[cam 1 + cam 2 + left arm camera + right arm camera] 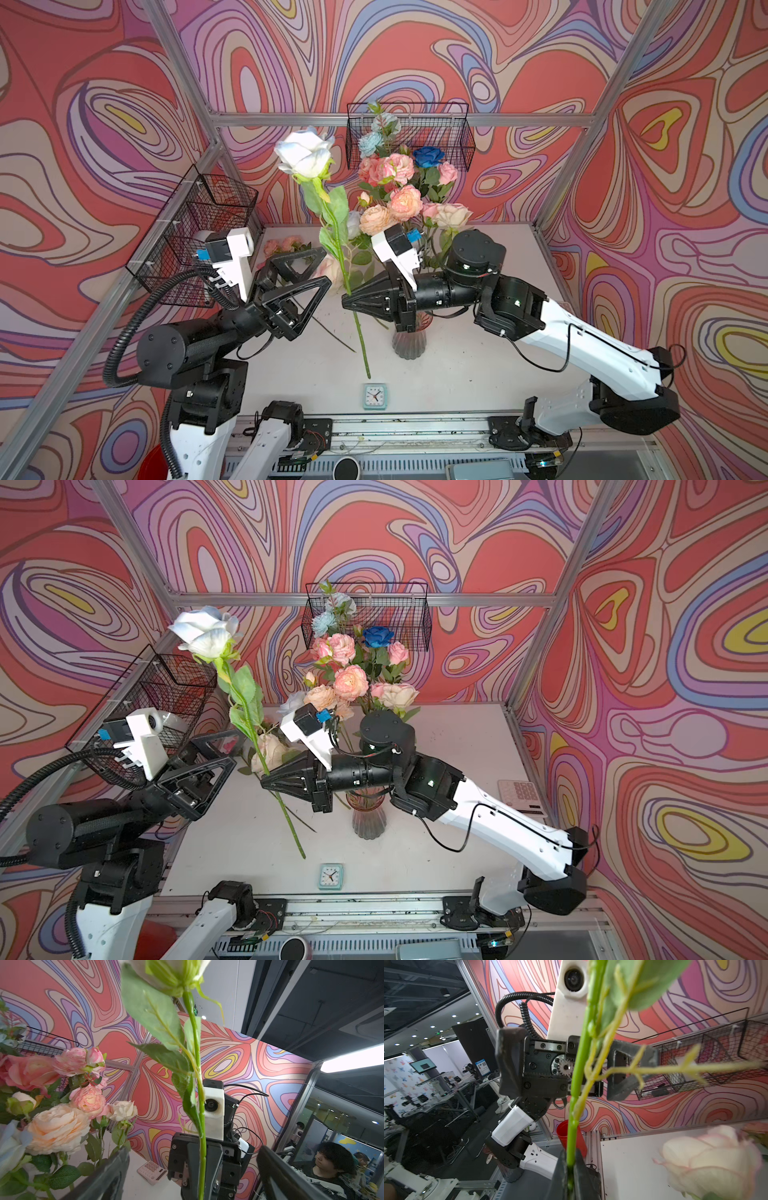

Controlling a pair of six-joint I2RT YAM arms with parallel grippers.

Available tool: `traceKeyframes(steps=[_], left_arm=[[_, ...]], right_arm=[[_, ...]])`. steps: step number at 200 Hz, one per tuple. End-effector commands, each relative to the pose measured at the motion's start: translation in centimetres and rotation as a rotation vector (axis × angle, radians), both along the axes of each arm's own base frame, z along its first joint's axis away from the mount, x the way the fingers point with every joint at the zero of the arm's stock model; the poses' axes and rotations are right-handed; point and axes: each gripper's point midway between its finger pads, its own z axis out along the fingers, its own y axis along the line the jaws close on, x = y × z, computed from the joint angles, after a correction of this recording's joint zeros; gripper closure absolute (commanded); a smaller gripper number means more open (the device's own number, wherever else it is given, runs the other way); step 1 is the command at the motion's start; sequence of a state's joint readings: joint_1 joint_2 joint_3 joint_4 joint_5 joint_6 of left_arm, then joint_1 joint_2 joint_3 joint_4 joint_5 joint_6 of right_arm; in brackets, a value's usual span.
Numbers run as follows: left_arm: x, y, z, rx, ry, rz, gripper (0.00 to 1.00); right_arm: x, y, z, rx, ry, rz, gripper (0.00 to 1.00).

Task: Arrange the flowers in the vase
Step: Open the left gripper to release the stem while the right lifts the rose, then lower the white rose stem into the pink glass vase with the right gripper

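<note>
A white rose (305,151) (205,631) stands nearly upright on a long green stem (361,345) above the table. My right gripper (347,299) (266,780) (571,1178) is shut on the stem about midway along it. My left gripper (326,267) (237,748) (193,1178) hangs open just left of the stem, its fingers (629,1072) spread wide and off it. The ribbed glass vase (409,340) (368,823) sits under my right arm and holds several pink, peach and blue flowers (399,183) (58,1126). A peach rose (330,270) (708,1159) and pink blooms (282,245) lie on the table.
A small clock (375,395) lies at the table's front edge and a calculator (521,796) at the right. Wire baskets hang on the left wall (199,232) and back wall (409,133). A bare stem (332,332) lies on the table. A red cup (562,1134) stands off the table's front left.
</note>
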State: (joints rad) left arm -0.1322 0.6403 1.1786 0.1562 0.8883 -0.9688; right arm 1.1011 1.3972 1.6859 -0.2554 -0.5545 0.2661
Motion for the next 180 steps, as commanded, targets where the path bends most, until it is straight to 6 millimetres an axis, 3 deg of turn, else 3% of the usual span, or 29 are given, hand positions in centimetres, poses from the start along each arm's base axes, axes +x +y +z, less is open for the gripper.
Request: traceKeyframes(steps=[1,39,66,102,180], left_arm=[[0.1,1.9,-0.5,-0.017,-0.016,0.171,0.0],[2.0,6.9,-4.2,-0.06,0.079,0.533,0.0],[3.3,8.1,-7.4,-0.059,0.154,0.614,0.0],[4.5,8.7,-11.2,-0.019,0.26,0.662,0.0],[6.5,9.4,-17.1,0.014,0.435,0.715,0.0]], right_arm=[[1.6,-3.1,1.0,0.024,-0.076,-0.196,1.0],[5.0,-7.8,0.2,0.01,-0.16,-0.503,1.0],[7.6,-10.0,-0.4,-0.002,-0.248,-0.701,1.0],[10.0,-10.4,-2.2,0.009,-0.334,-0.848,1.0],[12.7,-10.4,-11.7,-0.117,-0.302,-0.949,1.0]])
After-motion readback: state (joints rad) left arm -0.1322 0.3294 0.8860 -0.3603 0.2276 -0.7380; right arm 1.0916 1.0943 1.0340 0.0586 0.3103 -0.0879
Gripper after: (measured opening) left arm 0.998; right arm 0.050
